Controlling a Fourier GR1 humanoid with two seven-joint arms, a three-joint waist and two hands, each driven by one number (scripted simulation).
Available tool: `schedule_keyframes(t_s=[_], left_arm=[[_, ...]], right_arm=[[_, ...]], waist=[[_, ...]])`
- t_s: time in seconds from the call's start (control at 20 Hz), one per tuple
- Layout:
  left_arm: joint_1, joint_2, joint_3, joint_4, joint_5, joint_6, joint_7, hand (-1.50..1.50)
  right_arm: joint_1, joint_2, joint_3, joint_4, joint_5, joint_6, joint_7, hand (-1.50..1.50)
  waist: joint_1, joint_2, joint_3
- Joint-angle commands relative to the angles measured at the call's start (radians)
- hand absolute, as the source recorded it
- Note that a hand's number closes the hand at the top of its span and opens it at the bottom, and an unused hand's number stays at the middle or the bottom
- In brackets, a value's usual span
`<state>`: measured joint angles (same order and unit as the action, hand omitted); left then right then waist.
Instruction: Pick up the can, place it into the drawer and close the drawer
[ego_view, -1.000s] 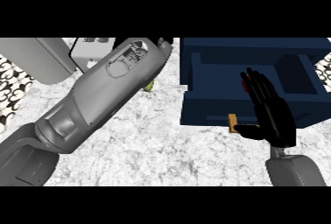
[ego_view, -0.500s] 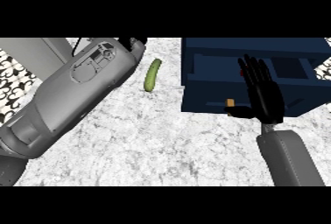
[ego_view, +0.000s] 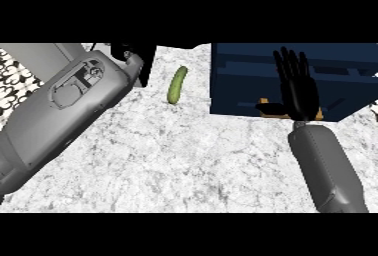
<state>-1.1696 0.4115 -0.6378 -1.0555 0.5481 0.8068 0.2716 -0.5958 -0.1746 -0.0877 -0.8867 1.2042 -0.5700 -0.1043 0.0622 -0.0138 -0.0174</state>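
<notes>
The navy drawer (ego_view: 244, 75) fills the upper right of the head view. My right hand (ego_view: 299, 95) lies flat over its front, open, with straight fingers pointing away from me. A tan handle (ego_view: 319, 117) peeks out beside the wrist. My left forearm (ego_view: 66, 110) slants across the left side. Only a dark part of my left hand (ego_view: 139, 60) shows at the top edge. No can is visible anywhere.
A green cucumber (ego_view: 177, 85) lies on the marbled counter (ego_view: 192, 160) between my left arm and the drawer. A patterned black-and-white surface (ego_view: 11, 85) shows at the far left edge.
My left forearm has swung left, uncovering the cucumber. My right hand has straightened to point away from me over the drawer front.
</notes>
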Motion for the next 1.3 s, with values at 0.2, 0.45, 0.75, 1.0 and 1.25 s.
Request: schedule_keyframes(t_s=[0.2,0.45,0.75,1.0,1.25], left_arm=[[0.122,0.079,0.009,-0.132,-0.024,-0.016,0.027,-1.50],[0.188,0.103,0.035,-0.172,-0.024,-0.045,0.000,-1.50],[0.227,0.111,0.018,-0.266,-0.048,-0.024,0.039,-1.50],[0.299,0.110,0.016,-0.297,-0.069,-0.024,-0.009,-1.50],[0.331,0.096,0.019,-0.287,-0.089,-0.025,-0.029,-1.50]], right_arm=[[-0.213,0.042,-0.055,0.304,0.025,-0.113,0.027,-1.50],[-0.324,0.025,-0.102,0.448,0.012,-0.183,0.003,-1.50],[-0.429,0.002,-0.123,0.551,0.031,-0.217,0.042,-1.50],[-0.503,-0.053,-0.162,0.601,-0.005,-0.169,0.001,-1.50],[-0.532,-0.046,-0.179,0.639,-0.017,-0.172,-0.024,-1.50]], waist=[[0.006,0.024,0.019],[0.017,0.036,0.019],[0.036,0.037,0.020],[0.043,0.048,0.020],[0.029,0.051,0.020]])
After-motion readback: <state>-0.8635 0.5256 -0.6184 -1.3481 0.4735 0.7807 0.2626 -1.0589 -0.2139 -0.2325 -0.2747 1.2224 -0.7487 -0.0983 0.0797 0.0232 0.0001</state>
